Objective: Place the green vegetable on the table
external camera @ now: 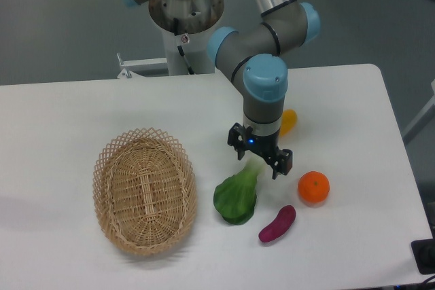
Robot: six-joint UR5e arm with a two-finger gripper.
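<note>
The green vegetable point(236, 198) lies on the white table point(68, 120) just right of the basket, its leafy end toward the front and its pale stem end pointing up toward the gripper. My gripper point(260, 159) hangs straight down over the stem end. Its jaws stand spread wide, one on each side of the stem, and do not appear to press on it. The vegetable looks to be resting on the tabletop.
An oval wicker basket point(145, 189) sits empty to the left. An orange point(313, 187) and a small purple sweet potato point(277, 224) lie right of the vegetable. A yellow fruit point(289, 121) is partly hidden behind the arm.
</note>
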